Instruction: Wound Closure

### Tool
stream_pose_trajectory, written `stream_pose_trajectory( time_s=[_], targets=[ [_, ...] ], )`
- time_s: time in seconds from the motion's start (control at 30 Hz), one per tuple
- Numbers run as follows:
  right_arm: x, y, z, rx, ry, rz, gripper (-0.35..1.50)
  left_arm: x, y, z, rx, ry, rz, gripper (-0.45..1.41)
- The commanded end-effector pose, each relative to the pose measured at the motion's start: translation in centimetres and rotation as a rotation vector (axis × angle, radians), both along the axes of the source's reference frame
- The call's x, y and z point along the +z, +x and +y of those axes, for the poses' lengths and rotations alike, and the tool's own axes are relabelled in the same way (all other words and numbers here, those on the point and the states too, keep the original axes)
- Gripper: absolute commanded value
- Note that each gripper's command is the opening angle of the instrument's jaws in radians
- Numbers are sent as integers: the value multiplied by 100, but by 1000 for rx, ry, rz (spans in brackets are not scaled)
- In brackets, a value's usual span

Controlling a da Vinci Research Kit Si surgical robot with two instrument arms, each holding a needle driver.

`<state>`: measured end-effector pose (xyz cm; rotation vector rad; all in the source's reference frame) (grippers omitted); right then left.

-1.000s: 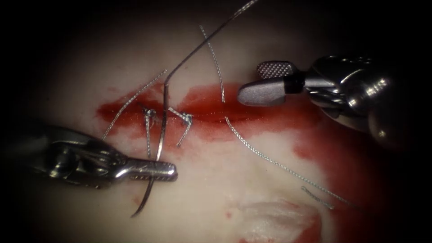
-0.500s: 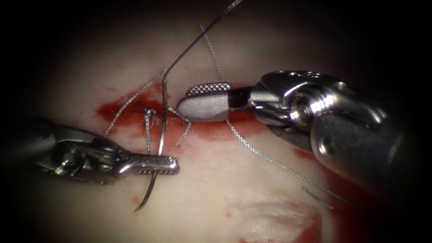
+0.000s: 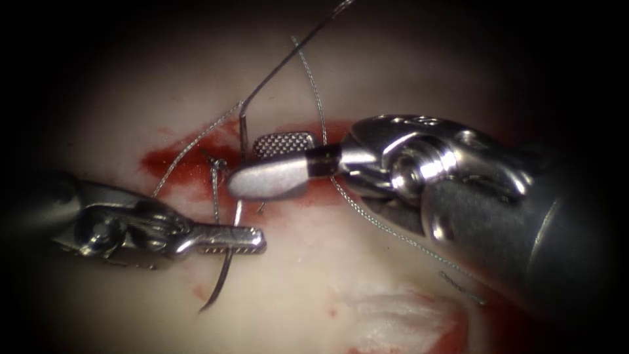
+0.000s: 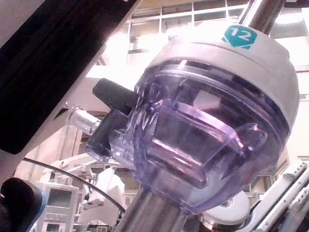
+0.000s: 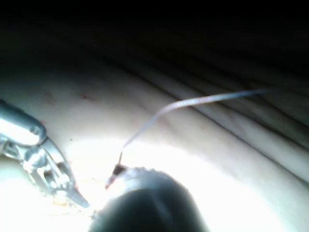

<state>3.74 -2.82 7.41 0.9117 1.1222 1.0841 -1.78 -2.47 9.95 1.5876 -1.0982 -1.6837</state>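
Pale pork tissue (image 3: 314, 288) carries a horizontal cut (image 3: 190, 160) stained with red fluid (image 3: 164, 159), and much of that cut is hidden under the right arm's tool. The thin curved steel needle (image 3: 223, 278) is gripped by the left arm's silver tool (image 3: 230, 240), whose jaws are clamped on it below the middle of its curve, toward the pointed end. The point hangs free below the jaws over the near margin of the tissue. Above the jaws the needle rises to the cut, where the right arm's silver tool (image 3: 278, 164) crosses in front of it; its upper end reappears beside the ridged jaw, at the cut, and whether it touches the tissue there cannot be told. Dark thread (image 3: 288, 59) runs from that end up and away to the far edge of the tissue. The right tool's jaws stand apart, one smooth and rounded, one ridged behind it, with the needle's upper part next to or between them; no grip can be made out. Braided cut ends of thread (image 3: 386, 229) lie across the tissue, partly covered by the right tool's wrist. A knotted stitch (image 3: 218, 164) sits just left of the needle. In the right wrist view glare washes out the tissue and the left tool (image 5: 53, 176).
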Motion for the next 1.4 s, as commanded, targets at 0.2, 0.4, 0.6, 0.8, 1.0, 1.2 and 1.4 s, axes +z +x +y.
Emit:
stream_pose_trajectory(
  time_s=[0.2,0.4,0.6,0.8,1.0,1.2,1.4],
  targets=[
    [7,3,13,2,-4,2,76,-8,-9,10,-6,-6,-3,-45],
    [15,10,9,7,-10,-1,84,-18,-13,9,5,2,-15,-45],
    [24,19,2,13,-18,-11,81,-20,-16,9,4,-5,-26,-45],
    [34,25,1,9,-35,-38,36,-24,-17,11,-3,-2,-42,-45],
    [39,21,11,11,-56,-40,-35,-24,-17,11,-3,-8,-41,9],
    [50,10,22,-36,-129,-93,-35,-22,-19,14,-8,-116,-42,78],
    [73,-35,53,-89,-366,-28,-35,-25,-6,31,2,-265,-34,84]
  ],
)
